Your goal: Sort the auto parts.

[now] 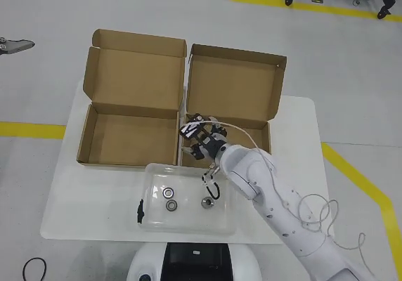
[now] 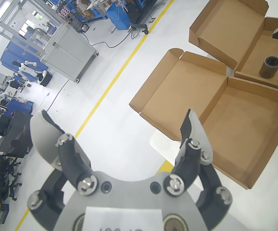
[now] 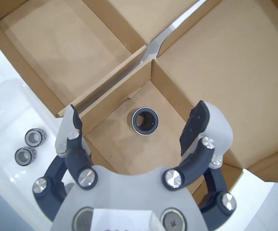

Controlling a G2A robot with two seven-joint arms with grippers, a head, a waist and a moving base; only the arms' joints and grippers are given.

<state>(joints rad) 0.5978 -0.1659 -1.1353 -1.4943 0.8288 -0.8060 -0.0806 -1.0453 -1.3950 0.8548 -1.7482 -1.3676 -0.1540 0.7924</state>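
Cylindrical bushing point(image 3: 145, 120) upright in right box point(image 3: 119, 150), small bearings point(image 3: 34, 137) in clear tray point(image 1: 187, 218)

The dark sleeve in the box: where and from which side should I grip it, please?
Probably across its outer wall, from above: the sleeve stands upright, bore up, clear of the box walls, so the open right gripper can straddle it.

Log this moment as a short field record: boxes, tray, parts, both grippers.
Table: white, carrying two open cardboard boxes and a tray
Left box: bare cardboard floor showing
Right box: one dark sleeve, standing upright
Clear tray: small bearings, one silvery part
Right gripper: open, above the sleeve, not touching
Left gripper: open, off the table, over the floor
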